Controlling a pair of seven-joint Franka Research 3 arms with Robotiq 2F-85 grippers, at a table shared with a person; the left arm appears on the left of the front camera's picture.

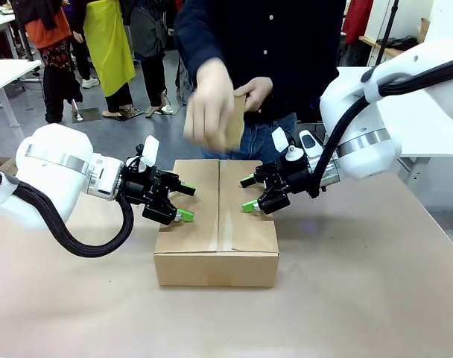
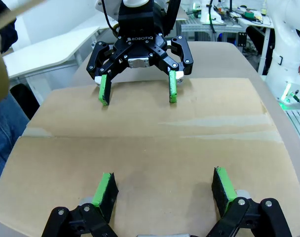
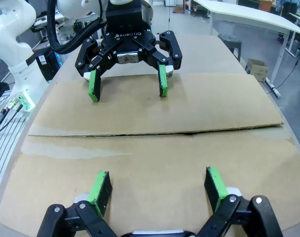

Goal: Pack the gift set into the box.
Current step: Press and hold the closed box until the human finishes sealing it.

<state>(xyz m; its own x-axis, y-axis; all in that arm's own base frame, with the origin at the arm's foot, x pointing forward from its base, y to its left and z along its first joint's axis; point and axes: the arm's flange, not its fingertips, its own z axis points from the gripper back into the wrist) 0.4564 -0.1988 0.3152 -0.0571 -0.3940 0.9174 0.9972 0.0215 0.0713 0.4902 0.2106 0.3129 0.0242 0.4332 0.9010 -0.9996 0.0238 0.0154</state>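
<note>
With jaws apart, the left gripper (image 1: 183,203) and right gripper (image 1: 248,193) are resting on the closed box (image 1: 217,224); pressing both flaps evenly should keep the seam flat.

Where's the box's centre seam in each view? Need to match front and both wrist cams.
Front: seam runs from the near edge away toward the person, down the middle of the box top.
Left wrist: seam crosses the picture sideways, mid-height.
Right wrist: seam crosses sideways, just below mid-height.
Shared landmark: the pale tape-residue strip along the seam, also at and.
</note>
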